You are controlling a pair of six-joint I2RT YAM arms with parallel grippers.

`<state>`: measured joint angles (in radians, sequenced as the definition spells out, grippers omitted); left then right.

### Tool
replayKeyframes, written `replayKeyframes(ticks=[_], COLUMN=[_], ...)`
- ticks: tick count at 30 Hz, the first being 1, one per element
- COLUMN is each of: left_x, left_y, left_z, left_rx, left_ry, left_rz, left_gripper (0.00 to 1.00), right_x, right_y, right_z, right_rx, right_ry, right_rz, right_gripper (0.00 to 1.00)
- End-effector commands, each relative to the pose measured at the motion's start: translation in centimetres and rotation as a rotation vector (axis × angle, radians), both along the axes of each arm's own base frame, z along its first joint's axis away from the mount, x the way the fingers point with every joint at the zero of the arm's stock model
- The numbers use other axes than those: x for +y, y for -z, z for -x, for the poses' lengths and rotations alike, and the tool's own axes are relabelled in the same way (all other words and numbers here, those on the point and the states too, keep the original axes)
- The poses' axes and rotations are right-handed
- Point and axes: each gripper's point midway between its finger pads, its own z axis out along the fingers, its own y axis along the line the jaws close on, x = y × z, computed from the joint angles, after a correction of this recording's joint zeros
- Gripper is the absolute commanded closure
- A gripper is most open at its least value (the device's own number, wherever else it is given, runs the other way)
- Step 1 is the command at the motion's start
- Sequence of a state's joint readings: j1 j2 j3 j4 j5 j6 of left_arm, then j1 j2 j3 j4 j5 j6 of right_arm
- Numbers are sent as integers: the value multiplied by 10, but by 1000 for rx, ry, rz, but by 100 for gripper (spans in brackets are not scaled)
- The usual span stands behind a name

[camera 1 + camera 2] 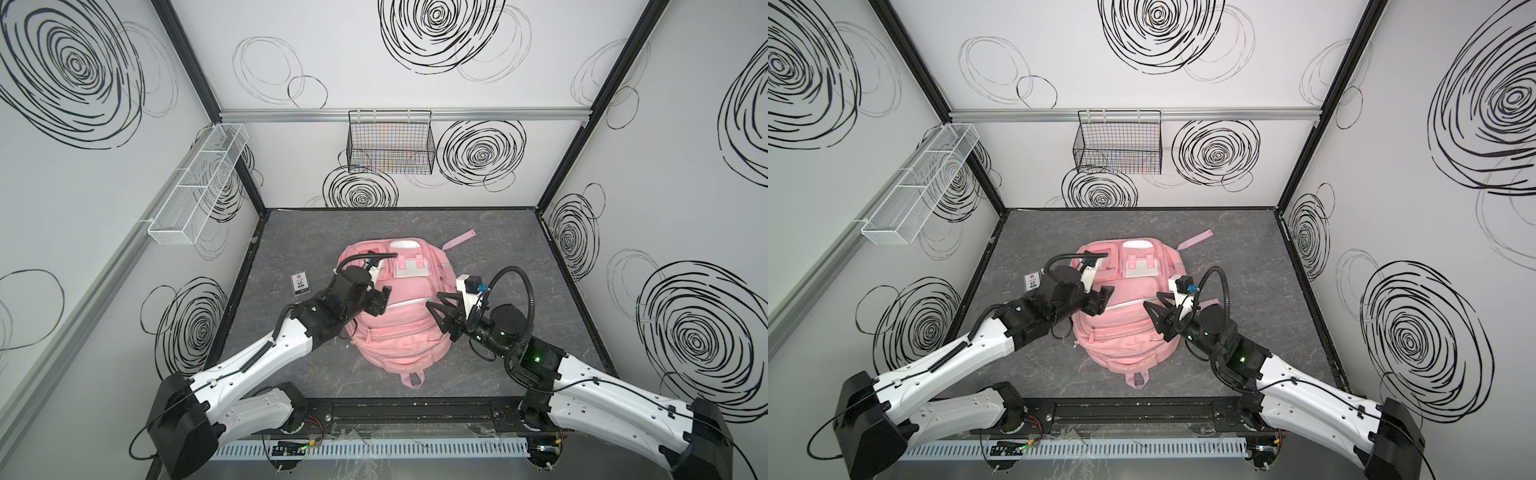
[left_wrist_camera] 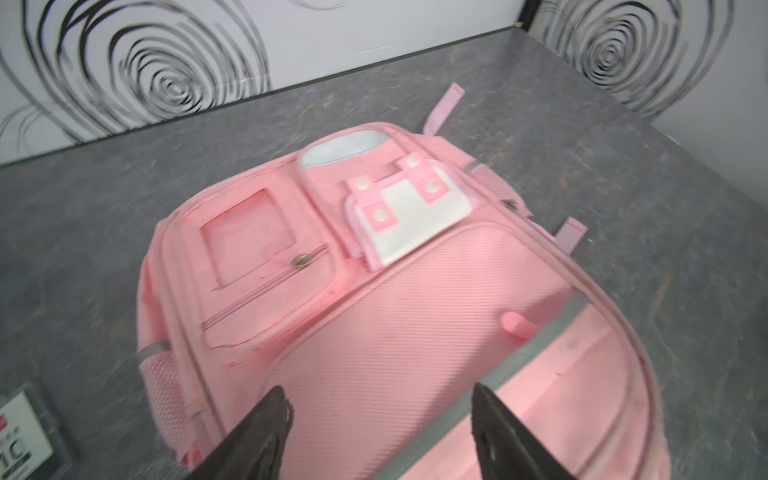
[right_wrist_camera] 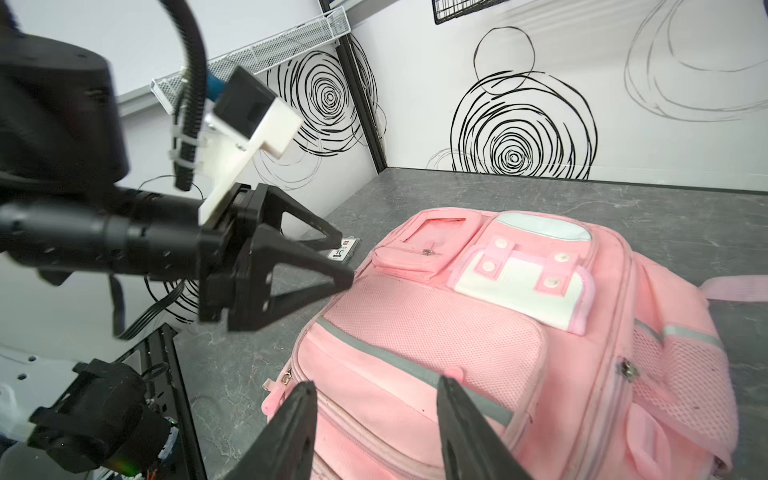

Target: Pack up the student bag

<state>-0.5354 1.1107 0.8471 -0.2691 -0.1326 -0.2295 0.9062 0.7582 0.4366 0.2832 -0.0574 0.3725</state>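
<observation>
The dark grey marbled table top fills the lower middle of both top views, and the student bag, a large soft pink fabric backpack, lies flat on it in the centre of the frame. Its front side faces up. The white flap panels and the window pocket point to the upper edge, and a small pink loop points to the lower edge. On the walls hang a long white mesh basket at the upper left and a black wire basket at the upper middle. The left gripper is over the left middle part of the bag. In the left wrist view its two black fingers stand wide apart, released, with nothing between them. Whether a tip touches the fabric I cannot tell. The right gripper is at the right edge of the bag, and its fingers are also spread and hold nothing. A small white card in a dark frame lies on the table near the upper left side of the bag.
</observation>
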Motion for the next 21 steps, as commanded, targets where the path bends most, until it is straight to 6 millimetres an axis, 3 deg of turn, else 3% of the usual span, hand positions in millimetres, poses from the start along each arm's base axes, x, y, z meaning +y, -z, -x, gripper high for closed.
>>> replayKeyframes(ticks=[1, 4, 6, 10, 15, 21], left_x=[84, 143, 175, 217, 241, 238], left_y=[13, 39, 57, 98, 135, 155], left_z=[-19, -33, -40, -52, -57, -66], left_rx=[107, 140, 174, 324, 439, 485], left_ry=[-275, -453, -553, -651, -671, -634], left_rz=[156, 227, 167, 13, -85, -91], left_gripper=[17, 16, 16, 13, 12, 18], right_x=[-3, 9, 21, 37, 32, 14], right_y=[4, -7, -14, -21, -25, -21], right_z=[1, 4, 8, 13, 15, 14], right_rx=[53, 54, 37, 39, -7, -44], right_ry=[4, -51, -117, -194, -193, -130], right_rz=[-32, -72, -78, -69, -59, -47], right_gripper=[49, 49, 49, 48, 48, 48])
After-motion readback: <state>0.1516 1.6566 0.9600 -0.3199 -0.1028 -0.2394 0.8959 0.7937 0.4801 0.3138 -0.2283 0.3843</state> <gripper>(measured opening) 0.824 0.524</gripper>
